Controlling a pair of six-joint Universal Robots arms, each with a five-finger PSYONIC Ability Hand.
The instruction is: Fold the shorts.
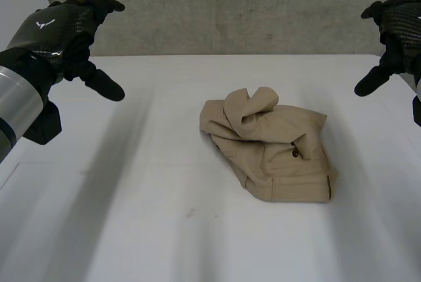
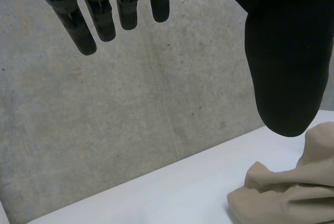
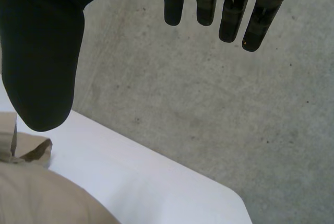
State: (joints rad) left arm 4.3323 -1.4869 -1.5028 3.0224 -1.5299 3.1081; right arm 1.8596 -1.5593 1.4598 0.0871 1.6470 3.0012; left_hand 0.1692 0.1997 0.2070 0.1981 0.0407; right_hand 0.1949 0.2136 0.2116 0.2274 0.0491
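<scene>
Left hand [image 1: 60,31] we noted raised, wide open and empty; right hand [image 1: 398,27] likewise; shorts [image 1: 276,154] lay crumpled mid-table [image 1: 131,229].

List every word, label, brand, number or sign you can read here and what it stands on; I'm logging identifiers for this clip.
No text can be read.
left hand: a small white mark on its back, too small to read.
shorts: no label or print shows.
table: plain white, nothing written.
</scene>
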